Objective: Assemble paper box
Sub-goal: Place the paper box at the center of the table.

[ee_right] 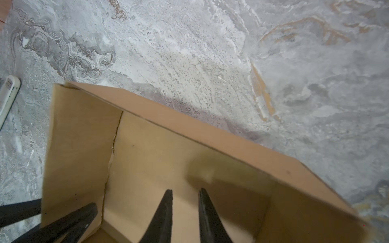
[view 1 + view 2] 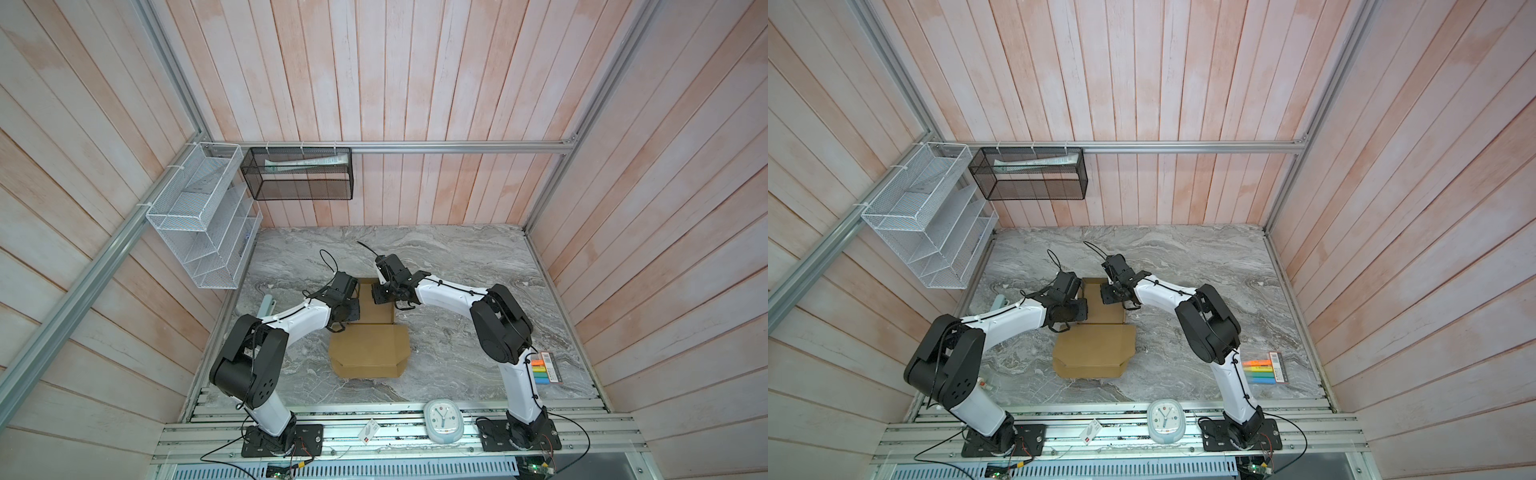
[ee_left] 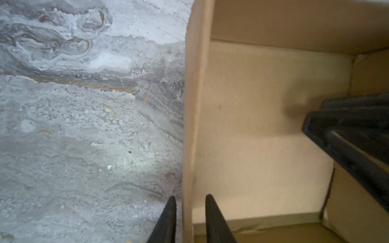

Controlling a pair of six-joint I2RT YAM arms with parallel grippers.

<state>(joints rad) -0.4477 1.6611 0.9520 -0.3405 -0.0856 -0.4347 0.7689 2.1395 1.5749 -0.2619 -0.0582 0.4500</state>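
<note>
We count one paper box [image 2: 370,345], open counter [image 2: 457,266] beyond its far edge. Our left gripper [image 3: 190,196] straddles its side wall, jaws apart; our right gripper [image 1: 185,190] gapes inside.

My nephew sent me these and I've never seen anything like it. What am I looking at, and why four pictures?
Two robot arms stand at a marble table, each ending in a two-finger gripper. Two pictures look down from overhead, almost identical; two come from cameras on the wrists. On the table lies a brown paper box, half folded, its lid flat. The left gripper straddles one raised side wall, jaws open, not pinching it. The right gripper is inside the box, open, holding nothing. A clock sits at the front edge.
</note>
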